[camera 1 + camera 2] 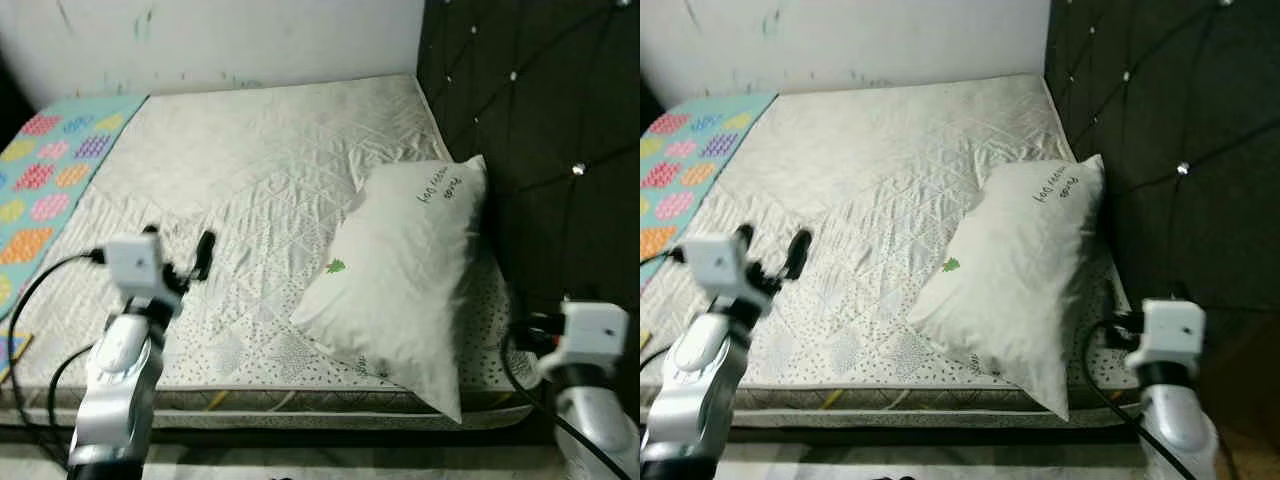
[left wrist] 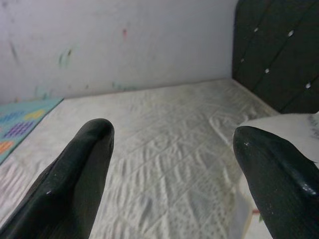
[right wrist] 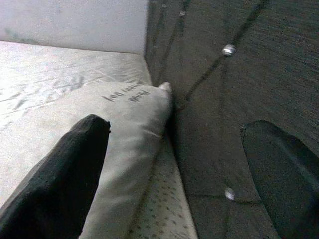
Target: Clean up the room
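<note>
— What colour is the big soft pillow?
— White, with a tiny green leaf and dark writing.
— And the quilted mattress?
— Cream, with diamonds and little dots.
— That blanket?
— Teal, with pink, yellow and purple shapes.

A white pillow lies on the mattress beside the dark headboard. The left gripper hovers spread over the mattress.

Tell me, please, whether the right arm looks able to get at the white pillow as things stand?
Probably yes: the right gripper, fingers open, faces the pillow lying against the headboard, and nothing stands between them.
</note>
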Controlling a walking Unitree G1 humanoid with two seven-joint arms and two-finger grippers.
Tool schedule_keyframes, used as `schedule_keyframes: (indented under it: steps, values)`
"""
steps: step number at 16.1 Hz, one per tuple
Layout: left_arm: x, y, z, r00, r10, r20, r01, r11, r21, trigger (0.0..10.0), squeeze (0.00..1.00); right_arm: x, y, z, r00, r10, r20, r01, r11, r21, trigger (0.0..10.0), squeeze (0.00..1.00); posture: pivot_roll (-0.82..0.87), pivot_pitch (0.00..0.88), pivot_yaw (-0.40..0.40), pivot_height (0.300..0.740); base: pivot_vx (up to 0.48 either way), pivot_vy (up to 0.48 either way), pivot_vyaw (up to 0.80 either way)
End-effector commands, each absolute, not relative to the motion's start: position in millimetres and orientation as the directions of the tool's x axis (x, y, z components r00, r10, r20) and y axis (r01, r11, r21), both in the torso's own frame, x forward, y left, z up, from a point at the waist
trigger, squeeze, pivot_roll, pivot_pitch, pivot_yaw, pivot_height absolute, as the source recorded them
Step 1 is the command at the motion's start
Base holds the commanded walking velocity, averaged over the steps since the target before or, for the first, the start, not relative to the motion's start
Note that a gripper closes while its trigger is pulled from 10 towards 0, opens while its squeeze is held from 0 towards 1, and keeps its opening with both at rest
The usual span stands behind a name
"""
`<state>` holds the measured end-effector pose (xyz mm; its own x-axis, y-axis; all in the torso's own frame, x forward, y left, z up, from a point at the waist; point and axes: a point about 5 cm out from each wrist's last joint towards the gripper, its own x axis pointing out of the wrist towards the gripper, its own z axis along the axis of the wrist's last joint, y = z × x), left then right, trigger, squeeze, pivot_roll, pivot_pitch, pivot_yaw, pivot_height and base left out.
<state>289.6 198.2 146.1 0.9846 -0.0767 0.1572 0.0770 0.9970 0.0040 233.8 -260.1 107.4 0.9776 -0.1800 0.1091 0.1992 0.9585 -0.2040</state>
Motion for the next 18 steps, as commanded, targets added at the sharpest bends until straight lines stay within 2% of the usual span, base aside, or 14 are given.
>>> schedule_keyframes:
  steps: [1, 4, 6, 8, 11, 15, 18]
  values:
    - [289.7, 201.4, 140.4, 0.987, -0.085, 0.134, 0.084, 0.996, 0.010, 10.0, 0.00, 232.4, -261.5, 113.3, 0.973, -0.194, 0.126, 0.218, 0.954, -0.208, 10.0, 0.00, -0.16, 0.094, 0.156, 0.740, 0.000, 0.000, 0.00]
    - [299.2, 186.2, 137.1, 0.979, -0.140, 0.147, 0.141, 0.990, 0.004, 10.0, 0.00, 234.1, -256.2, 116.1, 0.970, -0.206, 0.131, 0.231, 0.948, -0.218, 10.0, 0.00, -0.22, 0.077, 0.134, 0.740, 0.000, 0.000, 0.00]
    - [305.7, 179.5, 135.7, 0.977, -0.142, 0.158, 0.145, 0.989, -0.005, 10.0, 0.00, 243.4, -234.7, 116.9, 0.978, -0.150, 0.144, 0.178, 0.963, -0.201, 10.0, 0.00, -0.21, 0.057, 0.130, 0.740, 0.000, 0.000, 0.00]
    - [304.0, 180.6, 136.9, 0.979, -0.107, 0.174, 0.110, 0.994, -0.010, 10.0, 0.00, 255.9, -219.5, 117.8, 0.984, -0.103, 0.147, 0.129, 0.975, -0.182, 10.0, 0.00, -0.18, 0.052, 0.112, 0.740, 0.000, 0.000, 0.00]
    - [283.1, 196.1, 129.8, 0.986, -0.027, 0.167, 0.028, 1.000, -0.005, 10.0, 0.00, 281.5, -193.4, 130.7, 0.984, 0.009, 0.180, 0.021, 0.986, -0.165, 10.0, 0.00, -0.07, 0.065, 0.068, 0.740, 0.000, 0.000, 0.00]
    - [263.9, 205.0, 123.9, 0.990, -0.002, 0.142, 0.000, 1.000, 0.013, 10.0, 0.00, 294.9, -184.6, 134.0, 0.981, 0.045, 0.191, -0.011, 0.984, -0.176, 10.0, 0.00, -0.02, 0.074, 0.031, 0.740, 0.000, 0.000, 0.00]
    - [256.3, 214.1, 132.6, 0.986, 0.023, 0.163, -0.026, 0.999, 0.020, 10.0, 0.00, 282.2, -202.4, 118.8, 0.990, 0.053, 0.131, -0.019, 0.968, -0.249, 10.0, 0.00, -0.01, 0.094, 0.001, 0.740, 0.000, 0.000, 0.00]
